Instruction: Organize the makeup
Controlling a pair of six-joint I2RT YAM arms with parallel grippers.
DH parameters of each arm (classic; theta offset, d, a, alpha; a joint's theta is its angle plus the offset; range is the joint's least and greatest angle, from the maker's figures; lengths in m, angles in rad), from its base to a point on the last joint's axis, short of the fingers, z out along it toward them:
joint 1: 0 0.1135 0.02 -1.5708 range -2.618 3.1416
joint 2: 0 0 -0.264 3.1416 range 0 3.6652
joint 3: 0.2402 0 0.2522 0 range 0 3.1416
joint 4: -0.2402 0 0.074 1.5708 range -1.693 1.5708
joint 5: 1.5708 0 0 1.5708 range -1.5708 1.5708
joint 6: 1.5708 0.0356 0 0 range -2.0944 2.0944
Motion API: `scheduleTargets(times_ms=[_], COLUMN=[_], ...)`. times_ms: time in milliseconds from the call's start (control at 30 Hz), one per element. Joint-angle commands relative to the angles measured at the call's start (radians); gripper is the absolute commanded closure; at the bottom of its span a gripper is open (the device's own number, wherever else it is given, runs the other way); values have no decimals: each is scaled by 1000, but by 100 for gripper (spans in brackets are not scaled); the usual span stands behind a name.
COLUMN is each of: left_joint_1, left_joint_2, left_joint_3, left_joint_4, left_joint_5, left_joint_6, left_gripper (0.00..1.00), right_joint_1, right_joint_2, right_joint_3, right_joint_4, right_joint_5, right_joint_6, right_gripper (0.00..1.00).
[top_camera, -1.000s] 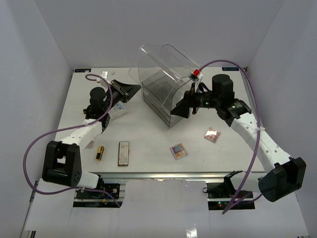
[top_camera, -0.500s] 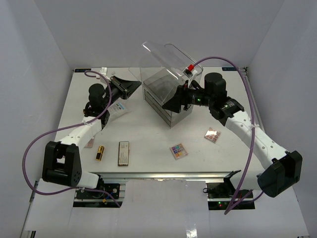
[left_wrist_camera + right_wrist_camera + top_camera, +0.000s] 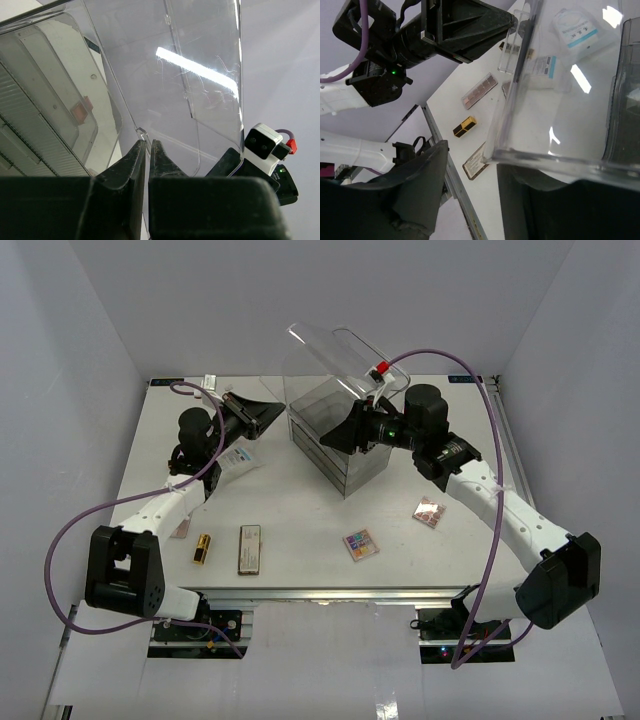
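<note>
Makeup lies loose on the desk (image 3: 300, 505), around the clear plastic drawer box (image 3: 340, 465).
- Left group: gold lipstick tube (image 3: 203, 547) and long beige-brown palette (image 3: 250, 548) lie near each other, long axes roughly 12-to-6. The pink flat compact (image 3: 180, 530) is half hidden by the left forearm. The white-and-blue sachets (image 3: 236, 458) are further up, at the box's 9 o'clock.
- Right group: multicolour square palette (image 3: 360, 544) and pinkish square palette (image 3: 430, 512), apart from each other.

Both end effectors are up at the box, over no makeup.
- Left end effector (image 3: 146, 145): fingers almost together, nipped on a thin clear edge at the box's 9 o'clock side.
- Right end effector (image 3: 326, 438): jaws part-way apart, straddling a clear wall rim at the box top. Its wrist view shows a gap on one side, so don't count it as clamped.

Relation to mind:
- From the right end effector, the pinkish square palette sits near 4 o'clock and the multicolour one between 5 and 6. Your right arm is the nearer for both.
- From the left, the sachets sit between 7 and 8, the lipstick near 7, and the long palette between 6 and 7.

My read: any pick means reaching back towards you. For the long palette, set the jaws to close along 9-to-3, across its width.
</note>
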Motion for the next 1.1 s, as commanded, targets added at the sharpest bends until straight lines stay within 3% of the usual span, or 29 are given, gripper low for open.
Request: scheduleTargets(times_ms=[0, 200, 300, 533, 600, 867, 1067], left_joint_1=[-6, -3, 2, 62, 90, 176, 204], left_joint_2=[-53, -63, -80, -182, -234, -463, -365], left_joint_3=[53, 46, 40, 5, -7, -138, -172], left_joint_4=[40, 15, -17, -138, -184, -475, -738], left_joint_5=[24, 16, 5, -20, -29, -165, -223], left_joint_6=[8, 13, 24, 124, 159, 361, 365], left_gripper=[100, 96, 81, 31, 23, 16, 19], right_joint_1=[8, 8, 6, 6, 5, 5, 6], right_joint_2=[-8, -31, -33, -35, -39, -52, -62], right_joint_3=[19, -26, -31, -27, -27, -12, -12], right_joint_4=[113, 170, 175, 187, 191, 198, 198], right_joint_5=[11, -1, -2, -13, -13, -24, -25], right_joint_6=[48, 65, 60, 56, 52, 40, 34], right_gripper=[63, 80, 83, 87, 88, 90, 90])
